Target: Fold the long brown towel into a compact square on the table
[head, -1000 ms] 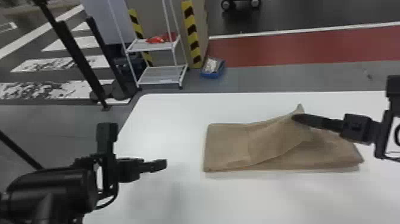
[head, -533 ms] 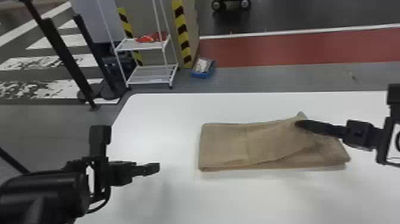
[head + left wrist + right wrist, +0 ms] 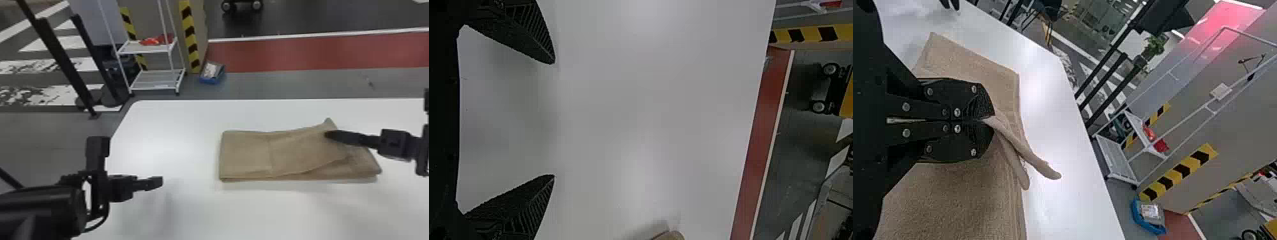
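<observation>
Black and closed, the right gripper (image 3: 986, 120) grasped a pinched ridge of the brown towel (image 3: 245, 156), near the cloth's far side and right of its middle; a short peak stood just beyond the fingertips. Outward from this grip, the upper layer ran slack and slantwise over the layer beneath, and the whole lay as an oblong on the tabletop (image 3: 178, 124), well apart from its far left corner, with the long sides roughly along the far edge. The left gripper (image 3: 554, 120) was held spread and empty over the tabletop, left of the towel. Judged by its look, the material was soft, limp and light, not fragile, and likely to grip itself rather than slide. A narrow pinch probably risked dragging one layer askew; for the fold into a square, the right end, taken through all layers near its corners, appeared the better hold.
</observation>
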